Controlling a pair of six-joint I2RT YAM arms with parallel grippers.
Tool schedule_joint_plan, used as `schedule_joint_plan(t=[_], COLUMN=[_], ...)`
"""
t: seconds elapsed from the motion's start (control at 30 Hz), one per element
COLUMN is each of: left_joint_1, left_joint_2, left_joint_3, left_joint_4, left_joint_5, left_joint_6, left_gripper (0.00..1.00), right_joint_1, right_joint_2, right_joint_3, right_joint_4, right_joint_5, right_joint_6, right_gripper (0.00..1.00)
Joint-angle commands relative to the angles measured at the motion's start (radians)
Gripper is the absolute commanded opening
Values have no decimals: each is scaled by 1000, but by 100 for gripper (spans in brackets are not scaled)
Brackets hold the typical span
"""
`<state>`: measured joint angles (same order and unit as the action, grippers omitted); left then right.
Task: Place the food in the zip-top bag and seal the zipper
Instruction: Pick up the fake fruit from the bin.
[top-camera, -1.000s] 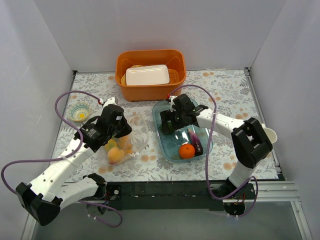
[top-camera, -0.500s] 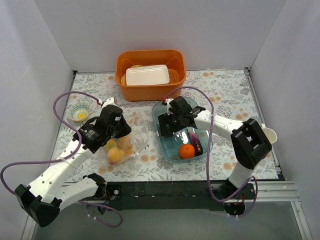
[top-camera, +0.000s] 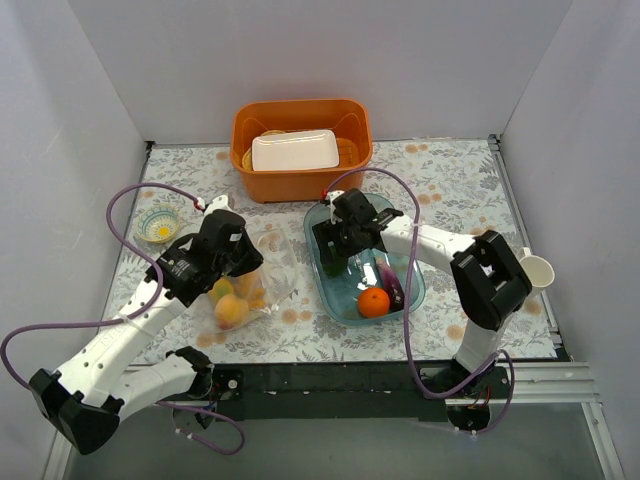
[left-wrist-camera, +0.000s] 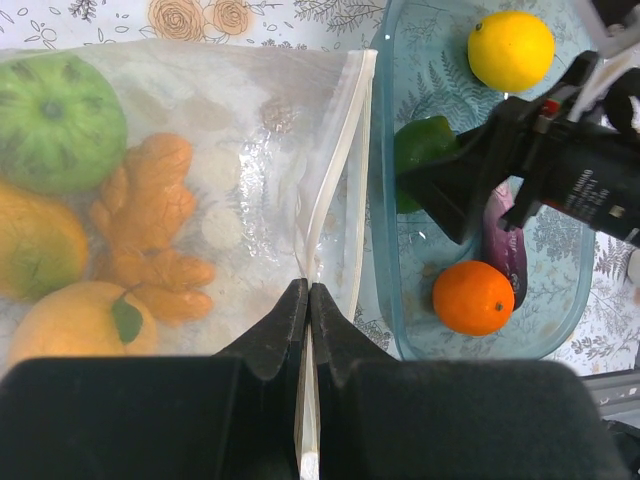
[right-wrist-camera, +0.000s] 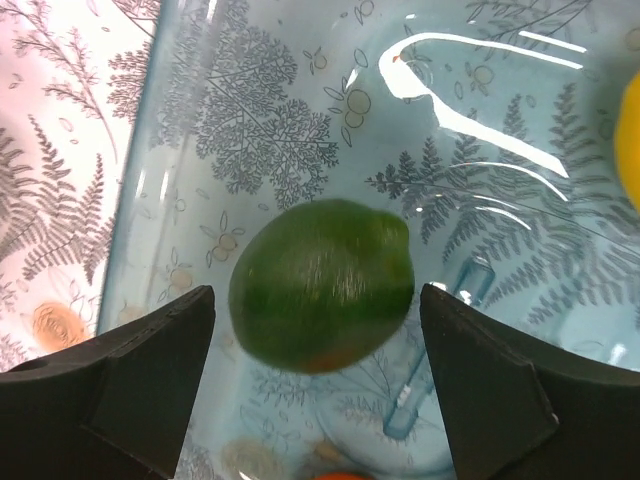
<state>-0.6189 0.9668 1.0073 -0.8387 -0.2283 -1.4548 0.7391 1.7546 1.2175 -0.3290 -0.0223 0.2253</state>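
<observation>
Food (left-wrist-camera: 60, 120) was partly bagged; the whitish zipper strip (left-wrist-camera: 332, 170) of the clear crinkly bag (left-wrist-camera: 230, 150) was clamped in the left pincer (left-wrist-camera: 308, 290), a round green toy fruit (right-wrist-camera: 300, 260) bracketed, ungripped, by the open right pincer (right-wrist-camera: 315, 300).

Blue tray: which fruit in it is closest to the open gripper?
The dark green round fruit, between the right gripper's open fingers. The yellow lemon, orange citrus and purple eggplant lie farther away.

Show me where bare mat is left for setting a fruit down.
Bare mat lies back right, between the orange bin and the right wall, plus a narrow strip along the blue tray's near side. Crowded: the middle, where zip-top bag and tray lie side by side.
</observation>
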Motion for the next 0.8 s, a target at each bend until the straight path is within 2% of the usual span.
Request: schedule_joint_plan(t=[0.0, 0.1, 0.4, 0.53, 0.63, 0.77], left_joint_1=[4, 4, 4, 4, 4, 2], left_joint_2=[-42, -39, -28, -31, -34, -33], left_joint_3=[7, 19, 10, 5, 5, 5], left_joint_4=[-10, -33, -16, -5, -10, -13], left_joint_5=[-6, -20, -20, -17, -20, -17], left_joint_6=[2, -1, 5, 5, 5, 5], left_gripper=[0, 0, 0, 0, 0, 0], right_joint_1=[-10, -10, -9, -9, -9, -9], right_joint_2=[63, 105, 40, 23, -18, -98], right_joint_3=[22, 73, -16, 0, -4, -3], right_joint_4=[50, -18, 42, 10, 1, -5], right_joint_5=[-31, -4, -25, -8, -1, 5], right_joint_6=[35, 86, 125, 112, 112, 129], right_gripper=[89, 87, 86, 57, 49, 47])
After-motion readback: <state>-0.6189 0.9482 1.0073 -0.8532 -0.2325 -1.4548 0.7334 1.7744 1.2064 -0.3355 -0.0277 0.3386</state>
